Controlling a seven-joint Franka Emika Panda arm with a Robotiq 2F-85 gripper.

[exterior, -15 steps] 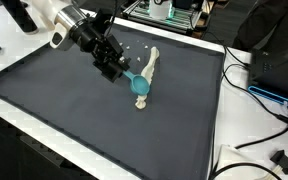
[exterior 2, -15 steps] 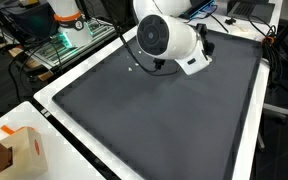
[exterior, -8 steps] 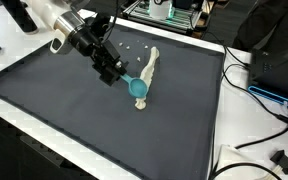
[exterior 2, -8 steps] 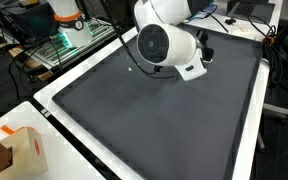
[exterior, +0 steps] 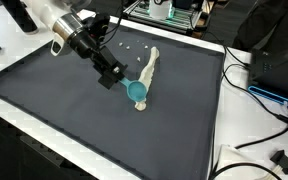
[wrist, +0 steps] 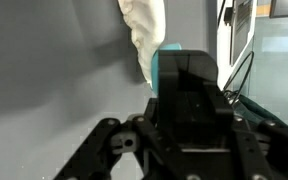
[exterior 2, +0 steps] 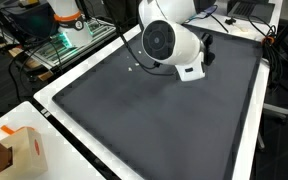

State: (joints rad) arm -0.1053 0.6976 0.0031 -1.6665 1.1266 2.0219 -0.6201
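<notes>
Teal plastic scoop point(exterior: 136, 92), likely light, stiff and slightly slippery, sits mid-counter point(exterior: 84, 130) by the near end of a cream lumpy strip point(exterior: 151, 62), its handle, the natural hold, clamped in the closed gripper point(exterior: 114, 78).

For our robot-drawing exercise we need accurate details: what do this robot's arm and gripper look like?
The arm has smooth, rounded white shells. In an exterior view a large white joint carries a round dark grey cap. The gripper is black and boxy, with bare black linkage bars showing in the wrist view. No markings are legible.
</notes>
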